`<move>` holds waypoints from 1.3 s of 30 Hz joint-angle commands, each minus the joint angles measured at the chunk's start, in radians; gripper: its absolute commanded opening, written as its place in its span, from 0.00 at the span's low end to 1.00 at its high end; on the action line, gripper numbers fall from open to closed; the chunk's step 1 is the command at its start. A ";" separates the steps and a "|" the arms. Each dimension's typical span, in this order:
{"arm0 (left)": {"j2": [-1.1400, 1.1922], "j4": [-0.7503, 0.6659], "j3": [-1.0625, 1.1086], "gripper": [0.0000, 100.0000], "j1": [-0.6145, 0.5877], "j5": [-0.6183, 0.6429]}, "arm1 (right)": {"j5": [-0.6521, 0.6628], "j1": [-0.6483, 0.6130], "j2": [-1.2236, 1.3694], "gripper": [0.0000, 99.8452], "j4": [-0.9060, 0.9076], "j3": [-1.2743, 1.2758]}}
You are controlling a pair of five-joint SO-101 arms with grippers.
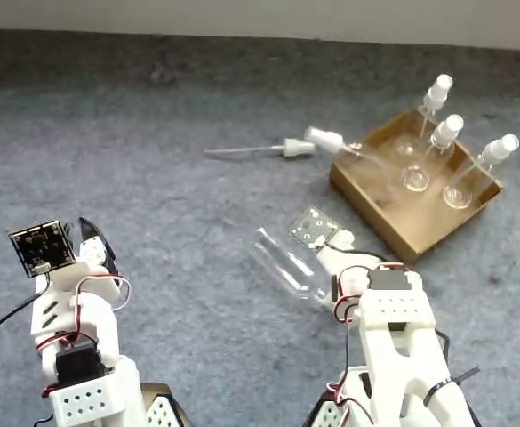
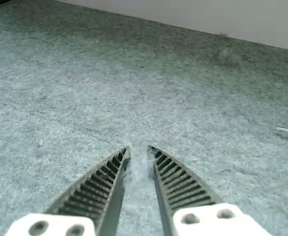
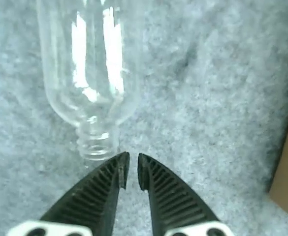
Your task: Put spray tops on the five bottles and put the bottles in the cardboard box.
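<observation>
The right end effector (image 3: 133, 164) hangs low over the desk (image 1: 153, 178) with its jaws drawn almost together, only a sliver of gap at the tips and nothing between them. Just ahead of those tips lies the last bare bottle (image 3: 87, 64), on its side, its open threaded neck towards the end effector and close to it but not touching. Farther ahead, well beyond the bottle, the loose spray top (image 1: 295, 148) lies flat with its thin tube trailing away. The cardboard box (image 1: 371, 213) stands near the end effector on the side away from the other arm. It already carries four capped bottles (image 1: 446, 133), three upright and one leaning over the rim.

The left end effector (image 2: 139, 155) is likewise nearly closed and empty, well apart from all of this.

The step in hand looks like the fifth bottle, which has not yet been grasped. The next move probably calls for the jaws to spread wide enough for the neck or body, then for one arm to steady the bottle while the other fetches the spray top and feeds its tube in.
</observation>
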 commanded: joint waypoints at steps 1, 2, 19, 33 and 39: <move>-0.002 -0.017 0.021 0.01 0.016 0.005 | 0.009 -0.087 -0.035 0.01 0.005 -0.007; -0.002 -0.017 0.021 0.01 0.016 0.005 | 0.009 -0.110 -0.035 0.01 0.005 -0.007; -0.002 -0.017 0.021 0.01 0.016 0.005 | 0.008 -0.496 -0.035 0.01 0.007 -0.005; -0.002 -0.017 0.021 0.01 0.016 0.005 | 0.008 -0.794 -0.035 0.01 -0.001 -0.018; -0.002 -0.017 0.021 0.01 0.016 0.005 | 0.008 -0.792 -0.036 0.01 -0.015 -0.047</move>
